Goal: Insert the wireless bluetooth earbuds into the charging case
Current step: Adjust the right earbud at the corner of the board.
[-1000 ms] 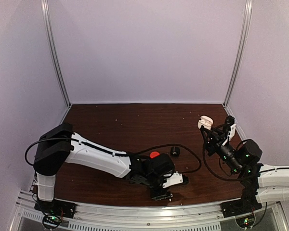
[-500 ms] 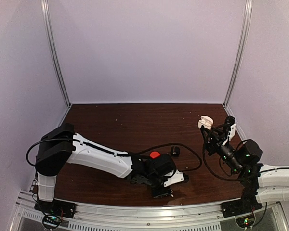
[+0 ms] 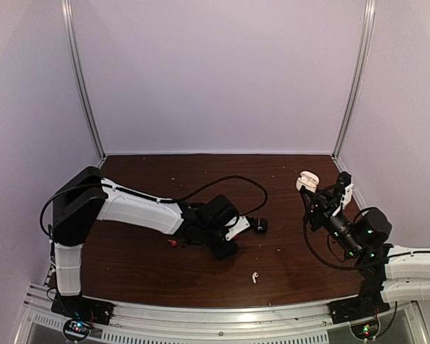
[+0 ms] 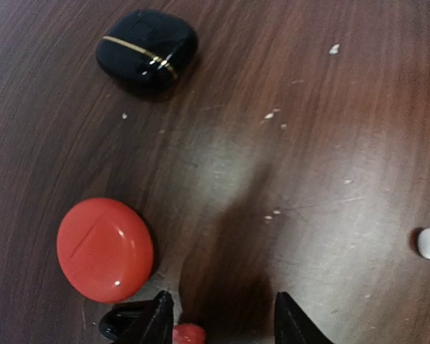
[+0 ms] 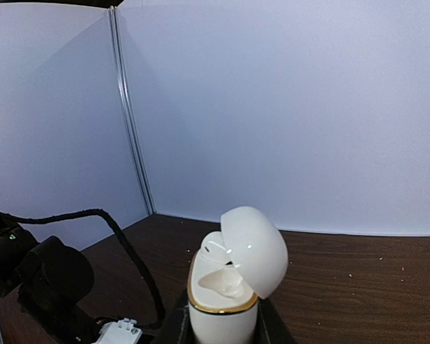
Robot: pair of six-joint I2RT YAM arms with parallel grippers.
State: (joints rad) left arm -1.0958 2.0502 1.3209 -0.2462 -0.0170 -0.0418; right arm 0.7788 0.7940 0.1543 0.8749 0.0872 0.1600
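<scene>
Woodgrain table [image 4: 308, 143], glossy egg-shaped case [image 5: 218, 322]

No readable text — no labels, brands or numbers.

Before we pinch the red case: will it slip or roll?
Probably slippery: the red case is glossy, with a highlight on its domed top. Its round outline offers no flat sides to pinch, so it may squirt out. Lying flat, it should slide rather than roll if pushed.
</scene>
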